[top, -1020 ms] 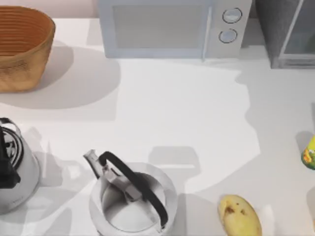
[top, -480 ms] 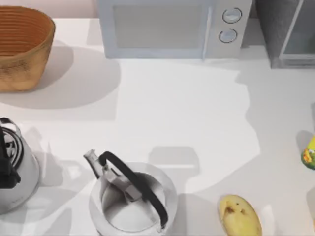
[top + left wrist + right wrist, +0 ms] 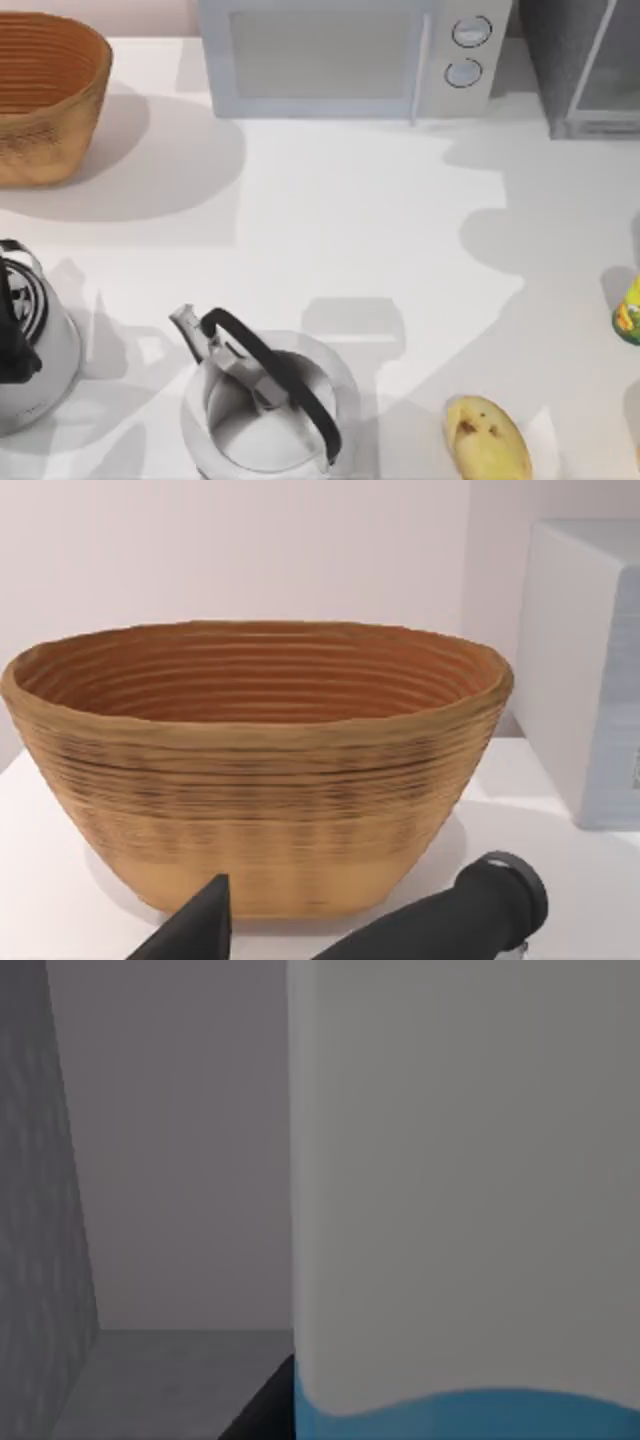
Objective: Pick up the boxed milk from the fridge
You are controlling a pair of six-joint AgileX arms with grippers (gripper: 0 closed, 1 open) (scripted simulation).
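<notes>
Boxed milk [image 3: 460, 1210] close — inside fridge [image 3: 40, 1210].

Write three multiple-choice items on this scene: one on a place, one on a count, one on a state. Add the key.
1. In the top view, where does the yellow, brown-spotted fruit lie?
A. At the table's near edge, to the right of the white kettle with the black handle
B. Inside a basket
C. On top of an appliance

2. How many round knobs does the white boxy microwave have?
A. One
B. Two
C. Four

3. In what state is the microwave's door?
A. Swung wide open
B. Taken off and lying on the table
C. Shut

Key:
1 A: the fruit lies on the white table near the bottom of the top view, right of the kettle.
2 B: two knobs sit one above the other on the microwave's right panel.
3 C: the door lies flush with the microwave's front.
</notes>
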